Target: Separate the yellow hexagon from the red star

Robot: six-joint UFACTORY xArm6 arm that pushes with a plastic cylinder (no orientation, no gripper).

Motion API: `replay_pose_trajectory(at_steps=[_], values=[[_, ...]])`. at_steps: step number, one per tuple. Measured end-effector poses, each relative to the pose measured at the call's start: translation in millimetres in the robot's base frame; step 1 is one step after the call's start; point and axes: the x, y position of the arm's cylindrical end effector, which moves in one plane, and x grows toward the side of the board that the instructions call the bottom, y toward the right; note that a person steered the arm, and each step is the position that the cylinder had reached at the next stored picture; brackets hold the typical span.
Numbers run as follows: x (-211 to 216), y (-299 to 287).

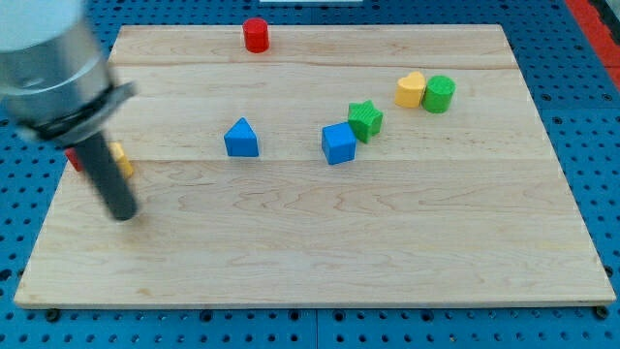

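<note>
The camera view shows a pale wooden counter (320, 233) lying on a blue pegboard floor (581, 116).

My tip (123, 215) rests on the wood near the view's left edge. It is a plain rod with nothing to open or hold.

Just above the tip, the rod partly hides the yellow hexagon (120, 158) and the red star (74, 159); whether they touch cannot be told.

A red cylinder (256, 35) stands at the view's top. A blue triangle (241, 139) sits near the middle.

To the view's right, a blue cube (338, 143) touches a green star (365, 120), and a yellow heart (410, 90) touches a green cylinder (439, 94).

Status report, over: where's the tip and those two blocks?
My tip just below the pair. Yellow hexagon and red star mostly hidden behind rod, apparently close together. Nothing else nearby.
</note>
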Motion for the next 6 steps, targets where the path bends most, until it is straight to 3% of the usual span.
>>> replay_pose_trajectory(at_steps=[1, 2, 3, 4, 6], values=[[-27.3, -53.3], [-77.3, -30.1], [-106.8, 39.0], [-131.2, 32.1], [-92.4, 58.1]])
